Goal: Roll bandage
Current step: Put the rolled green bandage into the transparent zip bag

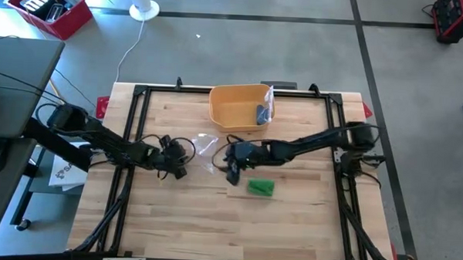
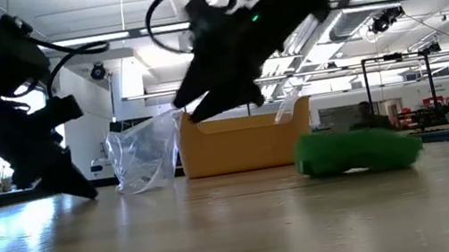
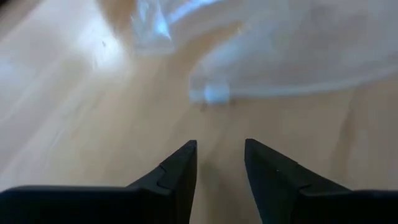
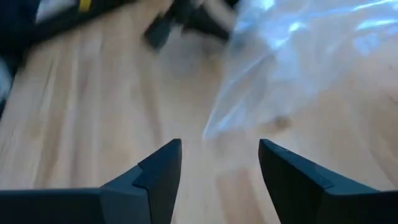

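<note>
A crumpled green bandage (image 1: 261, 187) lay on the pale wooden tabletop (image 1: 213, 222) toward the front of the work area, its long axis running roughly side to side across the table. The right gripper (image 1: 232, 173) hung just beside it, on the side toward the table's middle, its two dark fingers (image 4: 163, 167) spread apart and holding nothing. The left gripper (image 1: 176, 168) hovered low over the wood, well apart from the bandage, its fingers (image 3: 180, 169) parted by a narrow gap and likewise empty. Between the two grippers sat a clear crinkled plastic bag (image 1: 205, 147), which both wrist cameras faced; the bandage itself appeared in neither wrist view.

The right arm was plainly the nearer to the bandage, which lay off to that gripper's outer side and slightly toward the table's front edge, so any reach would likely fall to it.

By count: one green bandage, one clear bag on the table, one yellow plastic bin (image 1: 238, 107) at the back edge with a second bit of clear wrapping and a dark item inside, and two grippers.
</note>
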